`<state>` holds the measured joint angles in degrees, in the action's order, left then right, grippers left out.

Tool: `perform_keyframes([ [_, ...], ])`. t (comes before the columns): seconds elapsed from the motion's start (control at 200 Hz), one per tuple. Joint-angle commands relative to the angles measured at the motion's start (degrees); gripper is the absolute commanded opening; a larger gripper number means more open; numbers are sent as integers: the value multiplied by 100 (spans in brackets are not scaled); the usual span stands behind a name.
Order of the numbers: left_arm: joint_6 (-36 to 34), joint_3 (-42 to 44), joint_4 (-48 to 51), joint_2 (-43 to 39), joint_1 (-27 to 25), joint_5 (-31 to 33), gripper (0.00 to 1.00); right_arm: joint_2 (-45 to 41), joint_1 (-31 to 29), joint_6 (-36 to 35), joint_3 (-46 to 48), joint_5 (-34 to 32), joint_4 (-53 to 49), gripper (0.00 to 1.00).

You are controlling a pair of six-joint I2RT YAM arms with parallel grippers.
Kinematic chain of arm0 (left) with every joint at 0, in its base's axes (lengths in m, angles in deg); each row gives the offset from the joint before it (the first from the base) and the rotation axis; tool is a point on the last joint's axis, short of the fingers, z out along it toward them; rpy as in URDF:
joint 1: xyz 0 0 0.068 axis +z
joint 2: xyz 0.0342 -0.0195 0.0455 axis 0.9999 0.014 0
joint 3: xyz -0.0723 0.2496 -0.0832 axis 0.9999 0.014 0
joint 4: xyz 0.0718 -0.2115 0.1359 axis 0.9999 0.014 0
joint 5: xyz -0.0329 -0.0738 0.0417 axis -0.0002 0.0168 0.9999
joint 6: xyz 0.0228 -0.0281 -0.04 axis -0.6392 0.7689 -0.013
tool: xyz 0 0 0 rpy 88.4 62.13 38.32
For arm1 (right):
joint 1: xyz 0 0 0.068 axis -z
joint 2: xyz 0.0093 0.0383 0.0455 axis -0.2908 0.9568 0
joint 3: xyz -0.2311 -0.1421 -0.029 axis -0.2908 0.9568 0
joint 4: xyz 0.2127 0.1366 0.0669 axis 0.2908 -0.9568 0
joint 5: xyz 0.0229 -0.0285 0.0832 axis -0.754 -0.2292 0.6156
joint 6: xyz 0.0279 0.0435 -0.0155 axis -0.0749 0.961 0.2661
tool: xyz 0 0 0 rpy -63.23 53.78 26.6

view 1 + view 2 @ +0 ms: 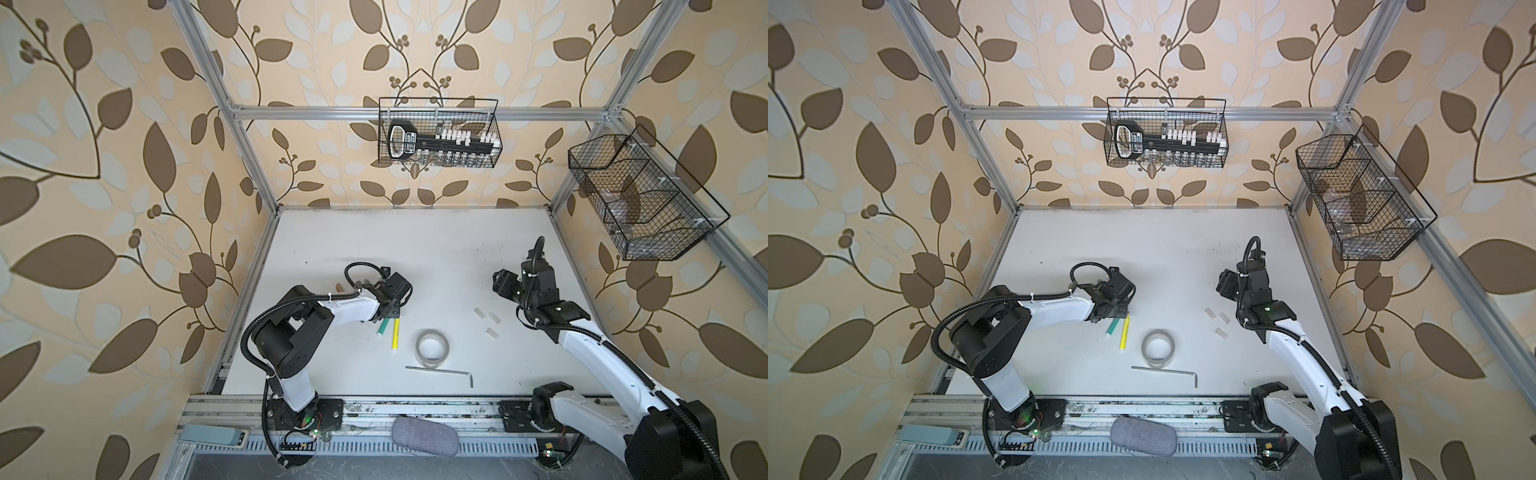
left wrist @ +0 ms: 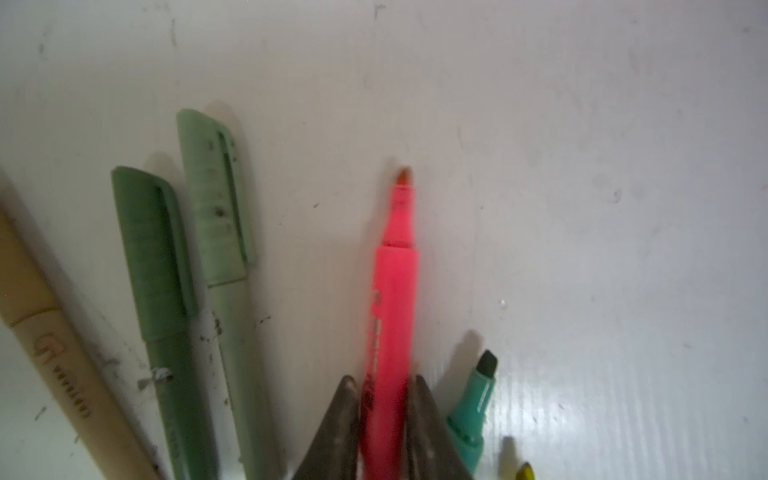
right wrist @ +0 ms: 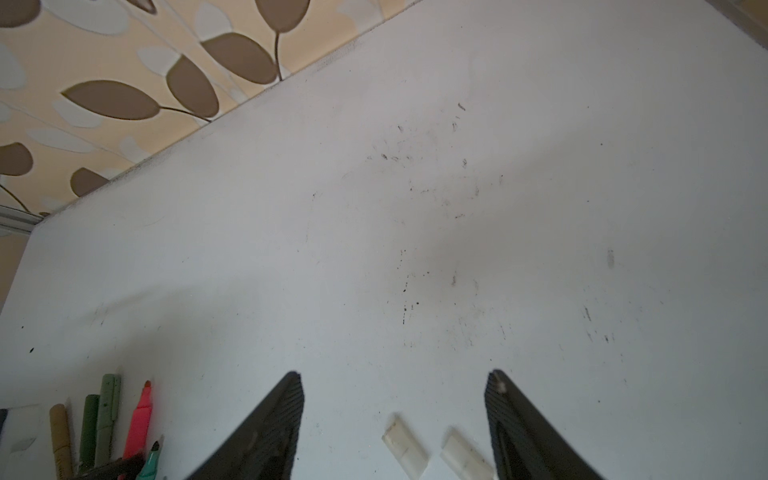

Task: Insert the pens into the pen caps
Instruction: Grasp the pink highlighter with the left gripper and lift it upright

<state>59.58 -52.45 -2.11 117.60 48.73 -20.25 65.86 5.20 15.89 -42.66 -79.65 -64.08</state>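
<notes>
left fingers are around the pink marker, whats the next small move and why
Probably lift the pink marker slightly off the table. The fingers of the left gripper press both its sides, its tip is bare, and the green marker lies close beside it, so a straight lift avoids dragging that. The clear caps lie near the open right gripper.

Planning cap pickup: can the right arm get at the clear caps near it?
Probably yes. The right end effector is open, and the clear caps lie loose on the table right beside it, with nothing in between.
</notes>
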Motion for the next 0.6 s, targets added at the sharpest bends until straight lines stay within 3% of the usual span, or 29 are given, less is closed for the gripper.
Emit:
perform_keyframes([
  [0.0, -41, -86, 235, 125, 4, 83, 13, 55, 11, -87, -196, 46, -52, 70],
  [0.23, 52, 68, 224, -541, 4, 331, 0, -54, -12, 32, -49, 26, 129, 69],
  [0.395, -8, 2, 273, -1633, 3, 428, 0, -93, -216, 705, -272, 640, 359, 67],
  [0.49, -90, -29, 121, -2385, 4, 251, 0, -261, -774, 757, -461, 298, 646, 69],
  [0.595, -204, 66, -311, -2851, -5, -210, 0, -396, -1670, 290, -362, -652, 1172, 69],
])
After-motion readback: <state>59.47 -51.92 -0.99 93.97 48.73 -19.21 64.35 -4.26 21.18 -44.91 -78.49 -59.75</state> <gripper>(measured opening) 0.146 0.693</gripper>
